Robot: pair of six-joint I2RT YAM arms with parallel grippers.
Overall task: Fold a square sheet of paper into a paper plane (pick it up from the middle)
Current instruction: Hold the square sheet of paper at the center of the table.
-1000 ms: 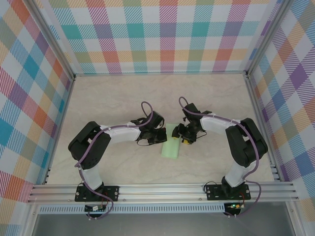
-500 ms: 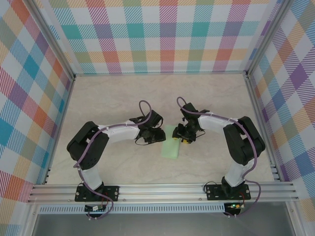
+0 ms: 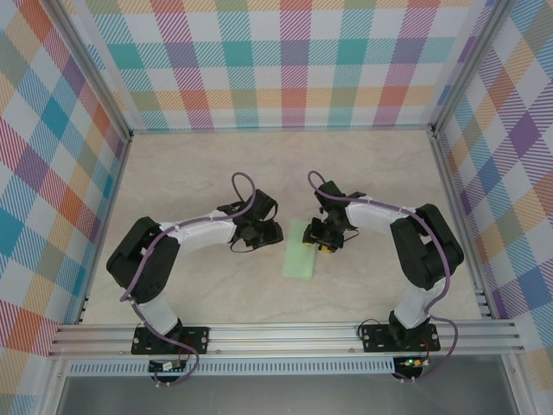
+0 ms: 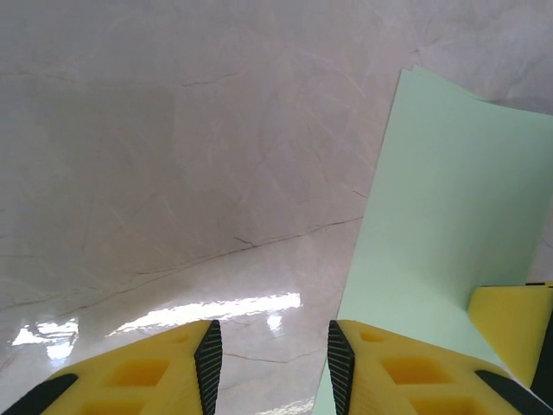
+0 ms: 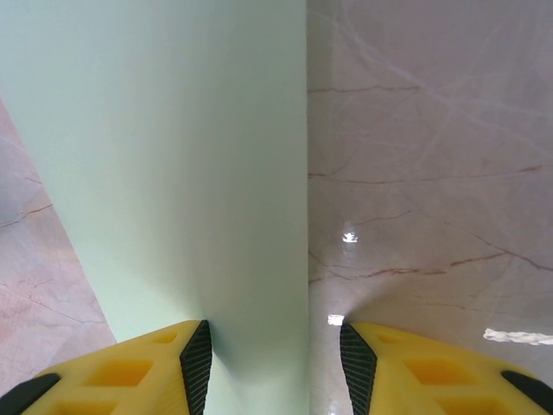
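Stock: the square sheet of paper [image 3: 302,257], thin pale mint-green paper, matt, smooth and unprinted, lying on a table [image 3: 199,173] with a cream marble-look top that is polished, glossy and faintly veined, with bright glints of light. Left gripper [image 4: 270,350] and right gripper [image 5: 270,354]: fingers [image 4: 130,376] of smooth yellow plastic with black ribbed pads [image 4: 208,359] on the inner faces; arm links [image 3: 203,232] in black and white casing. Surround: brushed silver metal rails [image 3: 285,333] at the near edge, and walls [image 3: 285,60] in a matt multicoloured check.

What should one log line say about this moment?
paper: narrow rectangle on table | left gripper: open, empty, left of paper | right gripper: open, paper's edge between jaws
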